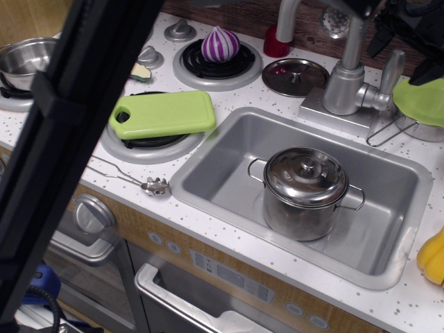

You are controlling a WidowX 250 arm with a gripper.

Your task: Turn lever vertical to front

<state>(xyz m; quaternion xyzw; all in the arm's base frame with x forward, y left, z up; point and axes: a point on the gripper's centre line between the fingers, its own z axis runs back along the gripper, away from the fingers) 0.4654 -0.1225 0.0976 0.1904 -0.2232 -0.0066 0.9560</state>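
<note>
One thing matters here: the lever [390, 71], a short silver rod jutting from the right side of the grey faucet body [344, 89]. It stands nearly upright with its rounded tip at the top, just below the dark fingers [401, 31] at the upper right edge of the view. Only part of the fingers shows; they appear to be above the lever's tip and apart from it, holding nothing that can be seen, but how far open they are I cannot tell, since the frame cuts them off. Hanging over the tip would suit a push or grasp on the end of the rod, where leverage is best. Judging by its upright stance, the lever has not yet been swung toward the front. Below and well to the left of the fingers, a lidded steel pot [305, 191] sits in the sink [229, 149] set into the speckled tabletop [229, 97].
</note>
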